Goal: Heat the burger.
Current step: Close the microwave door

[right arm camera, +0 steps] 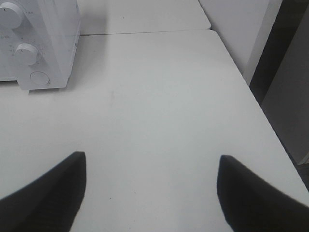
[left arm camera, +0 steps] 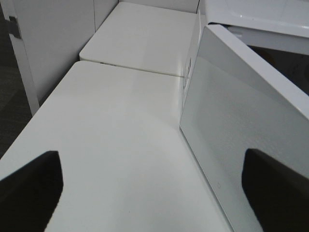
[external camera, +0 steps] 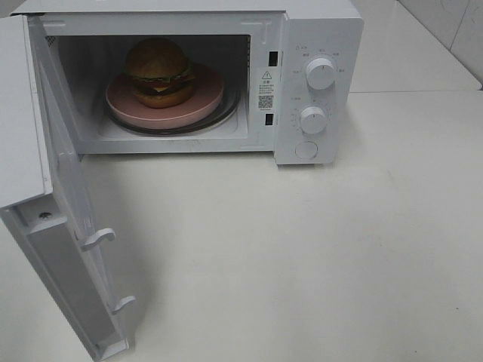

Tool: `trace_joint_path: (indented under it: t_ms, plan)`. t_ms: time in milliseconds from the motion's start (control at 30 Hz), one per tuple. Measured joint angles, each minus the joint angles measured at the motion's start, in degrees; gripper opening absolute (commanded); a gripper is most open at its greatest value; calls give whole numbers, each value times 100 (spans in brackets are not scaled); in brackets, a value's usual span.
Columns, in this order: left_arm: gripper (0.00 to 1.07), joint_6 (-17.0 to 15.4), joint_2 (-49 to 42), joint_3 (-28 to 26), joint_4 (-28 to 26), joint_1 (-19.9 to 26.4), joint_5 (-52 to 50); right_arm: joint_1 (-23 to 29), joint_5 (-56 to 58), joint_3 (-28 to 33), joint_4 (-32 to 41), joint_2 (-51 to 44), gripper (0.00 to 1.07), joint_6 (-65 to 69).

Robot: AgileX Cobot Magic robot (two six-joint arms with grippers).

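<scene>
- My left end effector (left arm camera: 150,162) is spread wide and holds nothing. It hangs over the desk (left arm camera: 111,145), just beside the outer face of the microwave door (left arm camera: 241,130).
- My right end effector (right arm camera: 150,164) is partly open and empty, above bare desk, with the microwave (right arm camera: 53,29) ahead.
- The door stands swung out on my left side, leaving the cavity open.
- Inside the cavity, a pink plate (external camera: 207,99) rests on the glass turntable (external camera: 230,113).
- The burger (external camera: 158,72) stands on that plate, inside the oven.
- I judge it light, soft and loosely stacked. A hard squeeze would crush the bun or slide the layers, and the shiny top may be slippery.
- I would take hold at the plate's rim rather than the burger.
- It has a glossy golden-brown domed bun over green lettuce, red tomato, yellow cheese and a dark patty.
</scene>
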Motion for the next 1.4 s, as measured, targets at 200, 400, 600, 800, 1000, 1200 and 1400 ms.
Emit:
trace_joint_path:
  t_ms: [200,400,600,800,1000,1200,1400]
  plan:
    - [24,0,688,0,11,0,-435,0,0,0,0,0,74,0]
    - [0,0,1175,166,11,0,-1146,0,0,0,0,0,74,0]
    - [0,0,1473,762,11,0,-2349,0,0,0,0,0,74,0]
    - [0,0,2017,1232,11,0,-3558,0,0,0,0,0,74,0]
    - [0,115,2590,1587,11,0,-4727,0,0,6,0,0,74,0]
    - [0,143,3272,2034,132,0,-6148,0,0,6,0,0,74,0]
    - [0,-46,4022,2366,579,0,-7219,0,0,6,0,0,74,0]
